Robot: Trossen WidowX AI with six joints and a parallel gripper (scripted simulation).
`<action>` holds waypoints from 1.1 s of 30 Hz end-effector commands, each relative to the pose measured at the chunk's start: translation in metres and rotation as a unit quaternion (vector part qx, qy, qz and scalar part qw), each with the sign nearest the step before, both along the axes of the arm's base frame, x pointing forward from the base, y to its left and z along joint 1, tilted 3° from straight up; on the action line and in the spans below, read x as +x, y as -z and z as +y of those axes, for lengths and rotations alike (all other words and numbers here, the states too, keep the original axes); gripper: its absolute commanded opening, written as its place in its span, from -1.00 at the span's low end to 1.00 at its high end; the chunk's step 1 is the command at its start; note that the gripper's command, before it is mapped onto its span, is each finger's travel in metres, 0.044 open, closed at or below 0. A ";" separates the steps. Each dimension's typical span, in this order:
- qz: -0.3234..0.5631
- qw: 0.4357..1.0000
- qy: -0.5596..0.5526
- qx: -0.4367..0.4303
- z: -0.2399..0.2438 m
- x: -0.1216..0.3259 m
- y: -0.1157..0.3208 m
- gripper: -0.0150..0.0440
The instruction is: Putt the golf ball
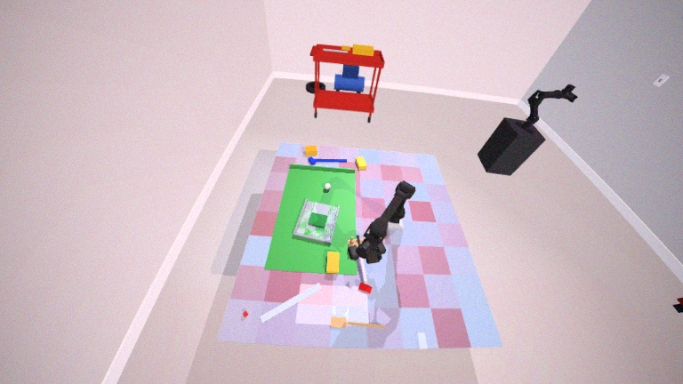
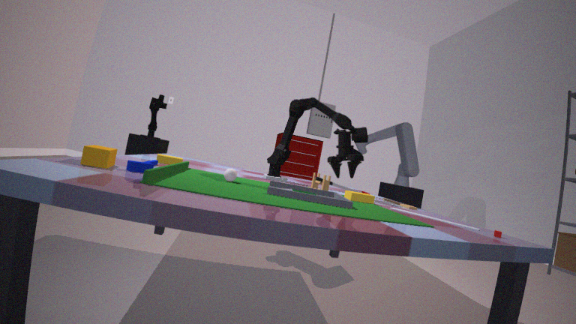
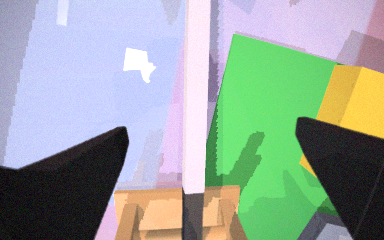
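With the tool (image 3: 210, 150) spread wide and empty above the red putter (image 1: 362, 273), whose pale shaft runs toward twelve o'clock between the fingers, lower squarely and close mid-shaft without nudging its wooden stand (image 3: 165, 212).

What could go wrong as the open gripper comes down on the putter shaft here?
1. The gripper is open and holds nothing, hovering above the pale shaft of the red putter. The shaft looks thin, so an off-centre close may miss it.
2. The wooden stand sits right under the grip end; descending fingers could strike it.
3. The yellow block lies near the other finger and might get nudged.
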State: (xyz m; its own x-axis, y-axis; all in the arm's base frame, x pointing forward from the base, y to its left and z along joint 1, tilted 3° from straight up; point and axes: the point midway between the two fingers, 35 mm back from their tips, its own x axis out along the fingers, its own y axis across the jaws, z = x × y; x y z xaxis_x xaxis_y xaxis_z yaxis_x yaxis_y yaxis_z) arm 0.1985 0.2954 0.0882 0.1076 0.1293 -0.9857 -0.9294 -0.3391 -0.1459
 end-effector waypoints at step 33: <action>0.064 0.996 0.055 -0.022 -0.042 0.012 0.053 1.00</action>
State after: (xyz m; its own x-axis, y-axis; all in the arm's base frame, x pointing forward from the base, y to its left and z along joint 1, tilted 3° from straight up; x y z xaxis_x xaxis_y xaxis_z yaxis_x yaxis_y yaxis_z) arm 0.2117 0.2537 0.0405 -0.0019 0.0813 -0.9967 -0.9723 -0.2332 -0.0172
